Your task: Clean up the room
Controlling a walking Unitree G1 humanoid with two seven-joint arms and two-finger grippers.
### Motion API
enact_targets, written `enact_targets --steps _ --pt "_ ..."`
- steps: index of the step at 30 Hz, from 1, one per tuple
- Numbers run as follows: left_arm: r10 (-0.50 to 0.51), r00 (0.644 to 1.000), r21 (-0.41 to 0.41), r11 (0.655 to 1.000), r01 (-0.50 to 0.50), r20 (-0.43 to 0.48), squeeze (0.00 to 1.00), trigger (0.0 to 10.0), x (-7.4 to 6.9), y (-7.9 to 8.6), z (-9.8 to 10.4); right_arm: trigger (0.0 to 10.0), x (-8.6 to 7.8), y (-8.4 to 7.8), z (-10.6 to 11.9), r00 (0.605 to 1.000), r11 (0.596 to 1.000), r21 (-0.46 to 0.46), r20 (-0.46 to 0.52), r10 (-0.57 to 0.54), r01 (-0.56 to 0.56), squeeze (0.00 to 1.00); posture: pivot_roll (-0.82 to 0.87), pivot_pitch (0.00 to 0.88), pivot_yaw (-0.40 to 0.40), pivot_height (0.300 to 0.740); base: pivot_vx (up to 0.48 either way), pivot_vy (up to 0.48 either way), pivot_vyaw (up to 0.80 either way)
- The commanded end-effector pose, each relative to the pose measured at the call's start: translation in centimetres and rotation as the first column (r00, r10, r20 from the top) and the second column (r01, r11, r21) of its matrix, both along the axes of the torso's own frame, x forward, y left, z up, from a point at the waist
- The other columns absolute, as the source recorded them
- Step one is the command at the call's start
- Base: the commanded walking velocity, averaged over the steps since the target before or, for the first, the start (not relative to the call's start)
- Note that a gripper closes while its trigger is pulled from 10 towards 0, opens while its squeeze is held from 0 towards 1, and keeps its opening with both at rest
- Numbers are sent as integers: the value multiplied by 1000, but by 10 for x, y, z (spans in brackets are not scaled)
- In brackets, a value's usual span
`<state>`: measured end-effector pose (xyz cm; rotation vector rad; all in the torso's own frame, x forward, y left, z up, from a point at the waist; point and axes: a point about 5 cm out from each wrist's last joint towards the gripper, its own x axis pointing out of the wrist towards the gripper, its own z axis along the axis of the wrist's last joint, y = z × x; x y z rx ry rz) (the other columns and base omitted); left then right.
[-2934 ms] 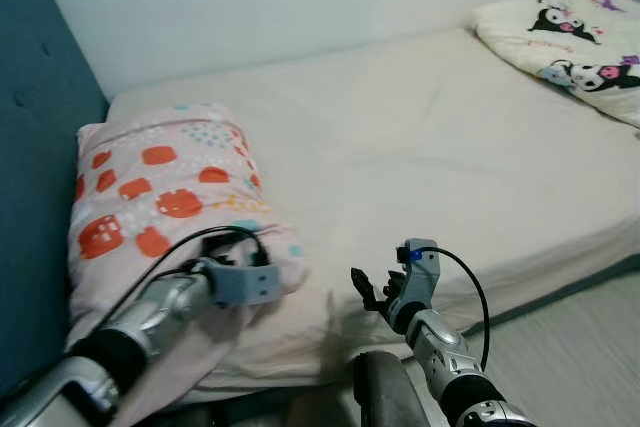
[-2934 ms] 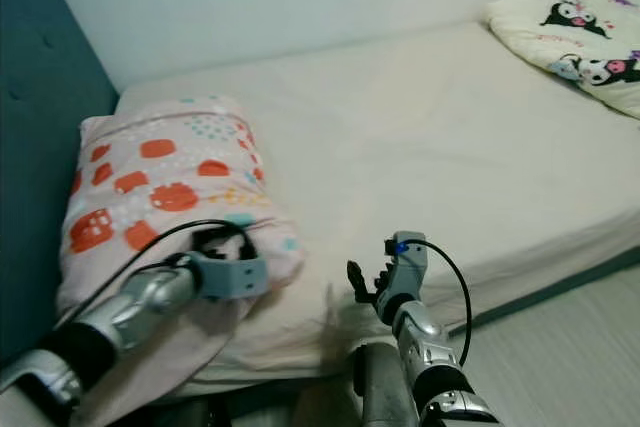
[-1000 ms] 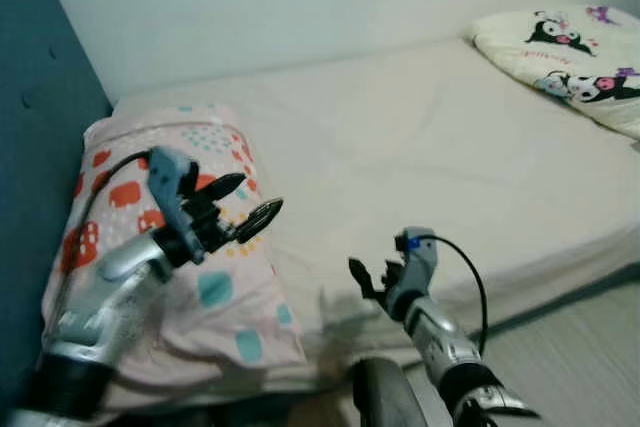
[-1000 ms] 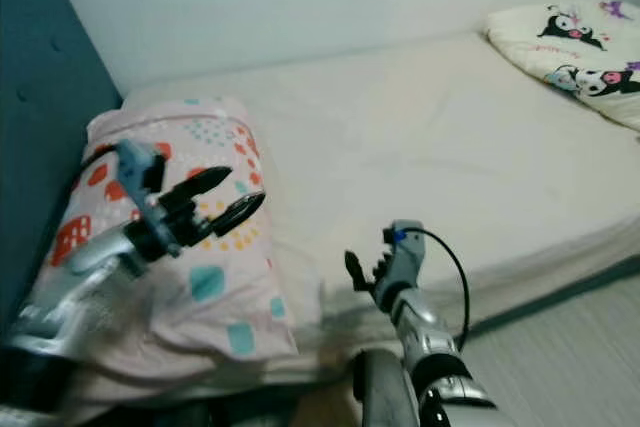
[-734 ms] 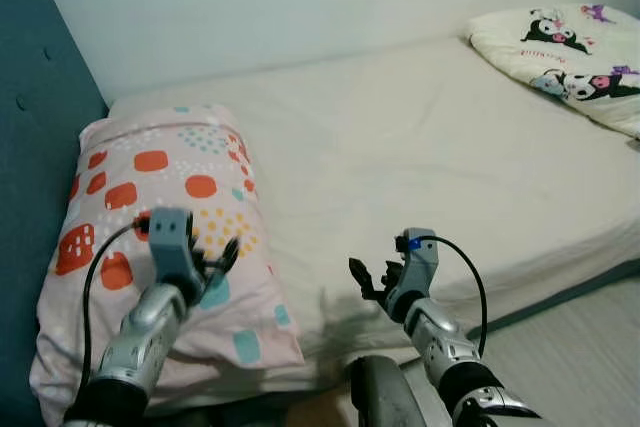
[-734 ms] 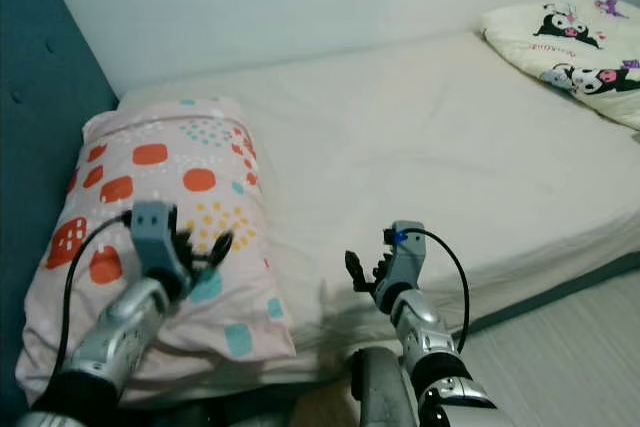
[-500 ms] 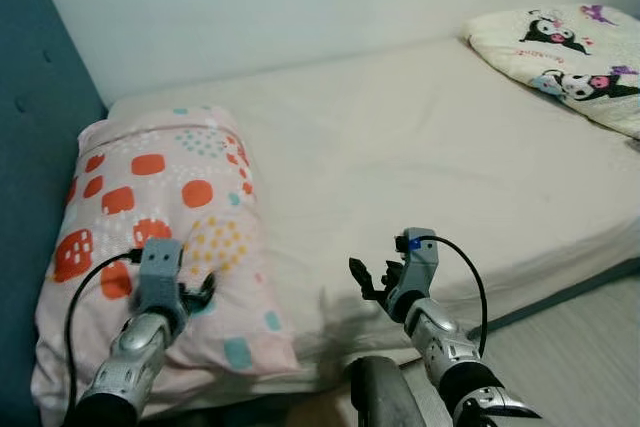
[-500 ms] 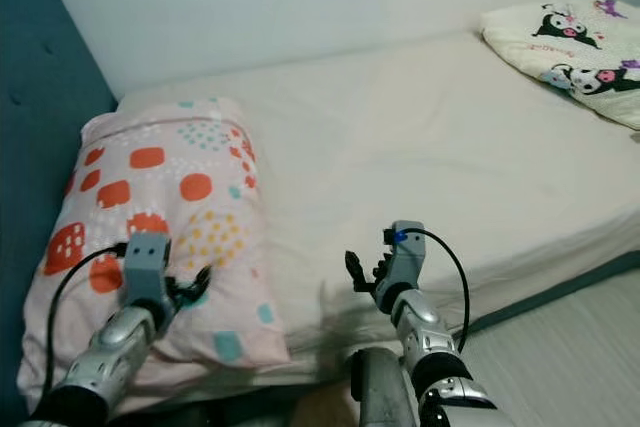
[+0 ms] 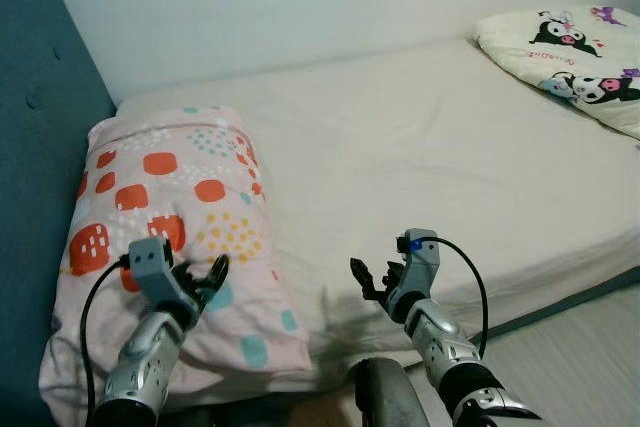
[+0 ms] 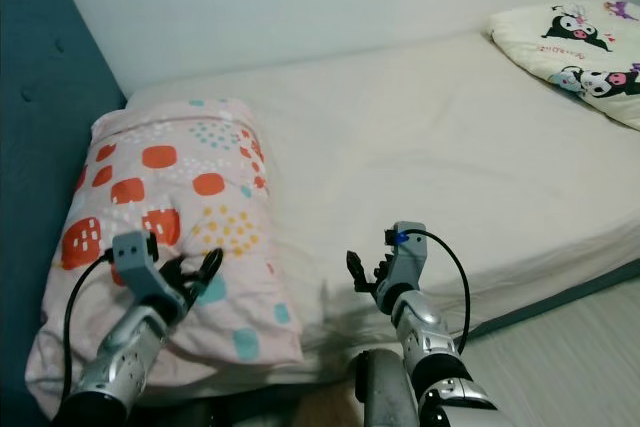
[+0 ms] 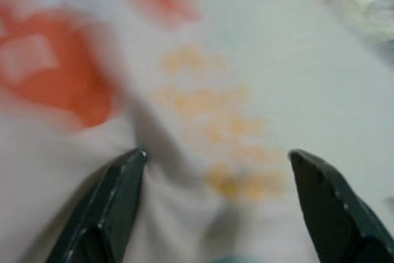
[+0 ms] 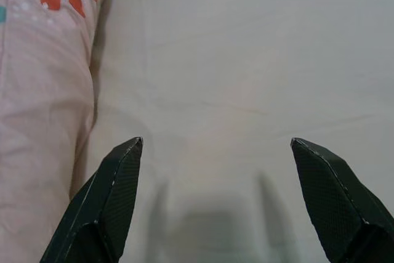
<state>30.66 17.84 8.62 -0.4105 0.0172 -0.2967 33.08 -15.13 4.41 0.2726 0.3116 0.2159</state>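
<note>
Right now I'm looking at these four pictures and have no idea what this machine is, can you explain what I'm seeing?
This is a walking humanoid robot tidying a bedroom. Two pictures come from its head camera, looking down at a bed. The other two come from cameras on its wrists, looking along each gripper's black fingers. A pink patterned pillow lies against the blue headboard, and a cartoon-print pillow sits at the far end. The left gripper hovers open over the pink pillow; the right gripper is open above the mattress edge. Neither holds anything.
</note>
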Motion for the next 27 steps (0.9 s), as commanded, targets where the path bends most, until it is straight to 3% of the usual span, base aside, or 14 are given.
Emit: enact_targets --steps 1,3,4,6,8,10,12,15,20,24,27 --pt "-190 981 11 982 190 28 0 10000 -10 -8 5 10000 1 -1 2 1000 1000 22 10 -12 12 0 -107 94 -1 595 0 0 0" --pt "-354 935 50 935 352 28 0 10000 -22 -9 6 10000 1 -2 2 1000 1000 21 9 -16 15 0 -106 94 -2 595 0 0 0" --pt "-354 935 50 935 352 28 0 10000 -22 -9 6 10000 1 -2 2 1000 1000 21 9 -16 15 0 -106 94 -2 595 0 0 0" --pt "-463 886 80 884 461 11 0 10000 -35 0 2 10000 1 -2 2 1000 1000 19 13 -16 16 0 -107 96 0 595 0 0 0" --pt "-503 864 94 861 500 2 0 10000 -41 11 2 10000 0 -3 3 999 999 29 35 -17 16 0 -104 96 0 595 0 0 0" --pt "-473 881 90 878 471 10 0 10000 -39 17 5 10000 0 -4 1 999 1000 10 28 -22 22 0 -100 98 2 600 0 0 0" --pt "-363 932 50 931 361 21 0 10000 -28 25 8 10000 -4 -6 -5 1000 999 -26 -1 -31 31 0 -97 99 2 610 0 0 0" --pt "-294 956 -26 955 294 19 0 10000 -23 21 8 10000 -11 -8 -17 996 998 -20 -67 -60 59 0 -94 97 -1 625 0 0 0" --pt "-286 958 -79 956 284 -15 0 10000 -24 15 -4 10000 -22 -4 -31 991 998 -54 -124 -43 36 0 -91 95 -9 639 0 0 0" --pt "-306 952 -221 930 294 -25 0 10000 -31 8 -20 10000 -36 3 -46 984 998 -57 -176 -4 -6 0 -95 87 -17 659 0 0 0" --pt "-305 952 -245 926 288 -34 0 10000 -35 11 -25 10000 -38 2 -48 983 998 -57 -186 -4 -7 0 -93 84 -14 669 0 0 0"
